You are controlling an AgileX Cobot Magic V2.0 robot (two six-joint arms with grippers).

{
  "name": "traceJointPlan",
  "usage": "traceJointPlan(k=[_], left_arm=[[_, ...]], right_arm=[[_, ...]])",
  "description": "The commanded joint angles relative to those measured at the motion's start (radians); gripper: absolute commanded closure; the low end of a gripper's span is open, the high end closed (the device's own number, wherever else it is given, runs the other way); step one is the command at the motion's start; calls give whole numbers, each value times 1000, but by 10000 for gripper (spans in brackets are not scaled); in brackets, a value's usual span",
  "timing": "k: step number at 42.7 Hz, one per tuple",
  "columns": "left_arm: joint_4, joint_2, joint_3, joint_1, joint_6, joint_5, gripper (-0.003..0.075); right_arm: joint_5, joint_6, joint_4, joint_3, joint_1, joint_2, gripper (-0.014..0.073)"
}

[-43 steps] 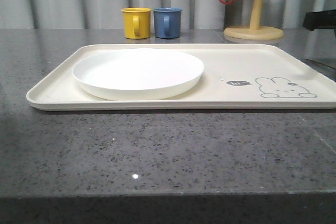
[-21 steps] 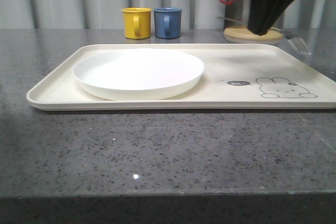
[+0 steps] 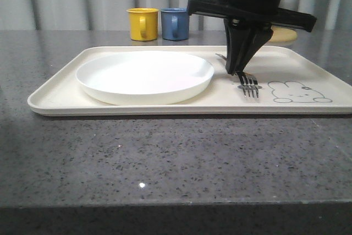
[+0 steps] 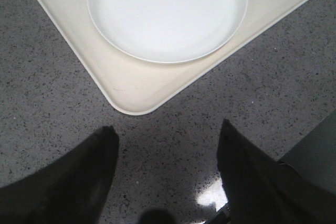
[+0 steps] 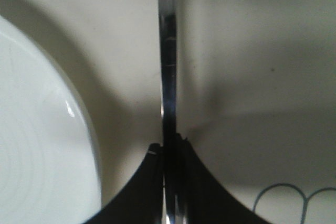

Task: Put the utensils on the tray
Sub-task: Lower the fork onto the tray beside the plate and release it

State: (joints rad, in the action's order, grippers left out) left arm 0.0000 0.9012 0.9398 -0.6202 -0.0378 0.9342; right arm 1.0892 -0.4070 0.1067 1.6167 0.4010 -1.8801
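silver metal, the fork (image 3: pixel 248 85) is sitting low over the cream tray (image 3: pixel 60 89), tines toward the camera beside the line-drawn bunny (image 3: pixel 298 92), just right of the round white plate (image 3: pixel 144 76). whether it is touching the tray is unclear. the right claw (image 3: pixel 237 72) is clenching its handle from above; the right wrist view is showing the dark fingers (image 5: pixel 142 184) pinching the thin shaft. the left claw (image 4: pixel 168 145) is hanging spread wide over the speckled grey tabletop (image 4: pixel 220 93) near the tray's corner.
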Motion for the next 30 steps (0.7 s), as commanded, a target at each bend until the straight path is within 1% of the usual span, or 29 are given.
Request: traceJointPlan(k=[1, 5, 7, 9, 11, 16, 22, 26, 30], left_arm=[[0, -5, 26, -6, 9, -67, 303], [0, -5, 26, -6, 9, -69, 303], [0, -5, 26, -6, 9, -69, 303], [0, -5, 26, -6, 9, -71, 303], [0, -5, 26, -6, 9, -73, 303], [0, -5, 26, -6, 9, -73, 302], [0, -5, 26, -6, 9, -73, 303], [0, -5, 26, -6, 9, -75, 303], [0, -5, 26, -6, 9, -75, 302]], right_arm=[[-32, -4, -3, 34, 0, 52, 447], [-29, -4, -3, 34, 0, 52, 293], [-32, -4, -3, 34, 0, 52, 249], [-36, -4, -10, 34, 0, 57, 225], [-39, -3, -24, 34, 0, 67, 228], [-8, 26, -107, 34, 0, 116, 232], [72, 70, -279, -2, -7, 209, 232], [81, 75, -351, -67, -43, 285, 232], [54, 95, -362, -164, -128, 367, 232]])
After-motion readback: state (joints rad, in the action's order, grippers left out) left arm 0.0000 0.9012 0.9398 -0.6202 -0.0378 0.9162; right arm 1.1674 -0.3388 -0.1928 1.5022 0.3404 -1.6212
